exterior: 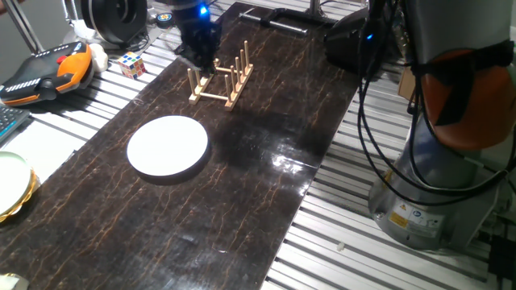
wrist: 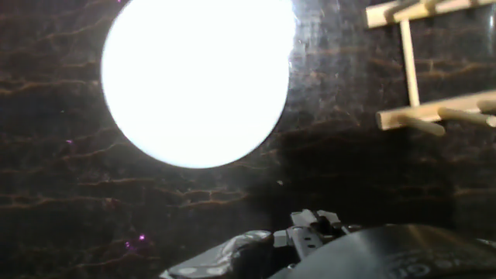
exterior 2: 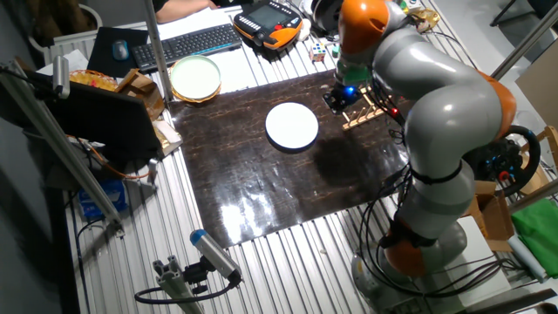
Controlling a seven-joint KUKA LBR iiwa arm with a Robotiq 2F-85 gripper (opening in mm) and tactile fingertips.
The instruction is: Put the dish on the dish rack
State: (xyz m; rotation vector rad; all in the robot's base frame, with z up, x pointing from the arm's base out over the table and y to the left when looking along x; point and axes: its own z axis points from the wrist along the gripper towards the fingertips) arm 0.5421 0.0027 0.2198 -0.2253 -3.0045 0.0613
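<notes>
The dish (exterior: 168,145) is a plain white round plate lying flat on the dark tabletop (exterior: 266,185). It also shows in the other fixed view (exterior 2: 292,126) and fills the upper left of the hand view (wrist: 198,77). The dish rack (exterior: 222,79), a small wooden rack with upright pegs, stands empty beyond the dish; it shows in the other fixed view (exterior 2: 366,113) and at the right of the hand view (wrist: 426,116). My gripper (exterior: 203,64) hangs at the rack's left end, apart from the dish, holding nothing visible. Its fingers are too dark to read.
A pale greenish plate with a yellow edge (exterior: 8,181) sits off the dark top at the left. A Rubik's cube (exterior: 132,64) and an orange teach pendant (exterior: 48,72) lie at the back left. The arm's base (exterior: 435,185) stands to the right.
</notes>
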